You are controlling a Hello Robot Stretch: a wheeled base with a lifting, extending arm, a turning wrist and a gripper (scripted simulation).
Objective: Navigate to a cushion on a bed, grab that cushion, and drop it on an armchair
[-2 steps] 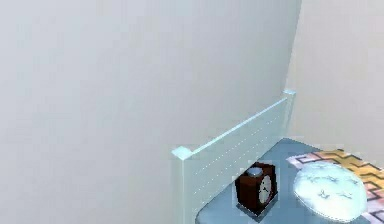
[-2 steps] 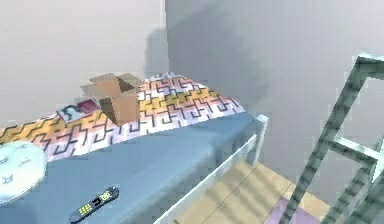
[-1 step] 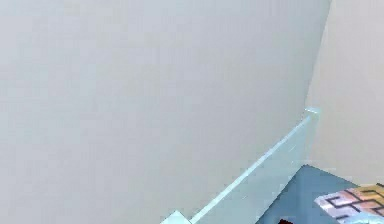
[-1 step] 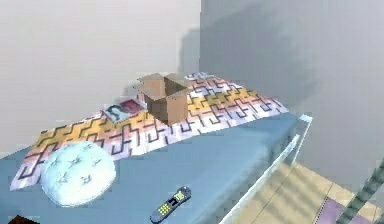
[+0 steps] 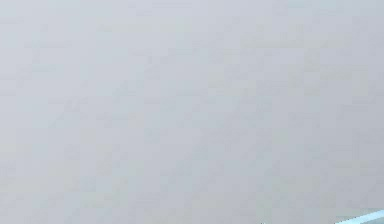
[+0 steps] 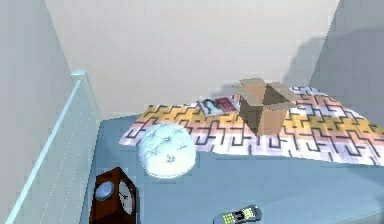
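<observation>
Arm side view: cushion (image 6: 166, 152) on bed (image 6: 262, 185)

forward: close against pale wall (image 5: 190, 100) | arm side: looks down over bed (image 6: 285, 185) | shared: likely pale headboard (image 6: 60, 150) edge

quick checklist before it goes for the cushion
1. Target found: ok, a round white cushion lies on the bed.
2. Bed on the arm's side: ok.
3. Top of the cushion free: ok, nothing lies on it.
4. Clutter nearby: not ok, a clock stands close to it; the box is farther off.
5. Room to drive ahead: not ok, a wall stands in front.
6. Where the armchair is: cannot tell.
</observation>
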